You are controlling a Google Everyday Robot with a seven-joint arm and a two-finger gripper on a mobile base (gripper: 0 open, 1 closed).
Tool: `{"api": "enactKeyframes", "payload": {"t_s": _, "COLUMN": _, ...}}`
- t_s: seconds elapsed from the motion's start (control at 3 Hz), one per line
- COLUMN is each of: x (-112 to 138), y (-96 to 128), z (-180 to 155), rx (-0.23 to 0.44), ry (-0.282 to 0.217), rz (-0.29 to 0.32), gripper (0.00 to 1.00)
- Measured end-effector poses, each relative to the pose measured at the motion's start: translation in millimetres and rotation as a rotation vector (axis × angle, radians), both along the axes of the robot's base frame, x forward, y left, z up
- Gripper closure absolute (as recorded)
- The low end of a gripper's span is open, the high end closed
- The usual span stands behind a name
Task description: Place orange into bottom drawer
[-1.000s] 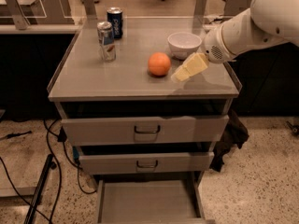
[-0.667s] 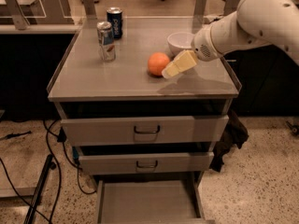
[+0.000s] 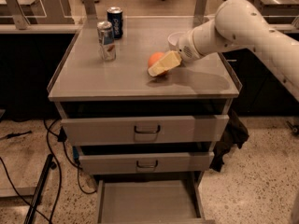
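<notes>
**At the orange: gripper right up against the fruit**

On the grey cabinet top (image 3: pixel 117 78), the orange (image 3: pixel 155 58) sits a little right of centre, and it's my reference for everything else. I've got the gripper (image 3: pixel 162 65) lying across the near right side of the orange, pale yellow and angled down to the left, covering part of the fruit. It looks to be touching or all but touching. Whether it is open, closed or holding the orange, I cannot tell from this view.

The white arm (image 3: pixel 233 24) reaches in from the right of the orange. Just behind and right of the orange, the white bowl (image 3: pixel 173 36) peeks out past the wrist. Left of the orange, well apart, stands a silver can (image 3: pixel 106 41), upright. Behind that, farther from the orange, is a blue can (image 3: pixel 115 22), also upright.

Below the orange, on the cabinet front, the two upper drawers (image 3: pixel 145 129) are shut. Lowest of all, well below the orange, the bottom drawer (image 3: pixel 149 202) stands pulled out, grey floor showing. The orange is not in it.
</notes>
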State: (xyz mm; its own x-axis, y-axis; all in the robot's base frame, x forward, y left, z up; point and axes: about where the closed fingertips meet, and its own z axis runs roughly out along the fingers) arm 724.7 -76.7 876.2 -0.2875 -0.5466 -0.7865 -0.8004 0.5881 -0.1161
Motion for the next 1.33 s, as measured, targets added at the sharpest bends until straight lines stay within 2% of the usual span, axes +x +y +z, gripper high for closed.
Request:
{"api": "enactKeyframes", "payload": {"t_s": 0.67, "x": 8, "y": 30, "z": -16, "rx": 0.051, "ry": 0.047, "rz": 0.04, "gripper": 0.0}}
{"api": "enactKeyframes", "payload": {"t_s": 1.33, "x": -5, "y": 41, "z": -12, "rx": 0.046, "ry": 0.055, "rz": 0.071, "gripper": 0.0}}
